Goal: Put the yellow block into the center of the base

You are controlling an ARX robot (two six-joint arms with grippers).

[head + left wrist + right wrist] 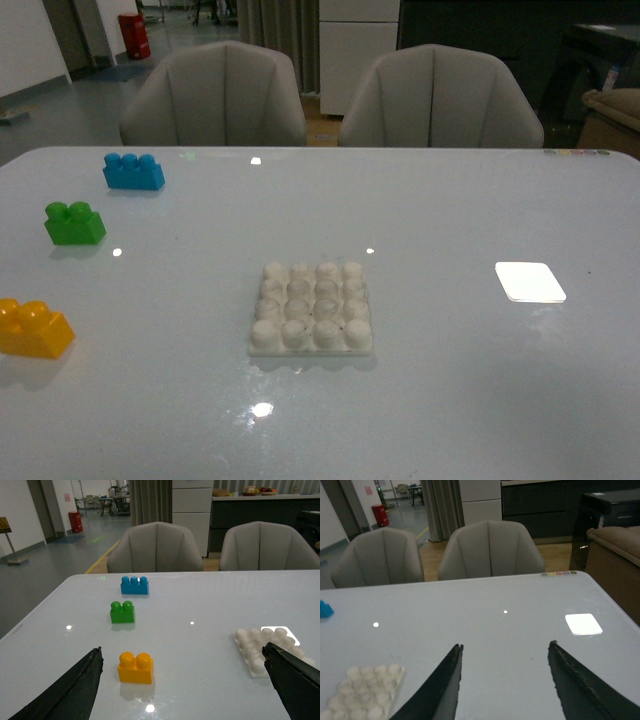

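Observation:
The yellow block [34, 328] rests on the table at the near left edge, two studs up; in the left wrist view the same yellow block [135, 667] lies between the wide-spread fingers, nearer the one beside it. My left gripper [182, 647] is open and holds nothing. The white studded base [311, 308] lies flat at the table's middle; one edge of the base [255, 650] shows by the other left finger, and a corner of the base [362, 692] shows in the right wrist view. My right gripper [506, 644] is open over bare table. Neither arm appears in the front view.
A green brick [74, 222] and a blue brick [133, 171] sit along the table's left side, behind the yellow one. A smooth bright white patch [530, 282] lies right of the base. Two grey chairs [215, 95] stand behind the far table edge.

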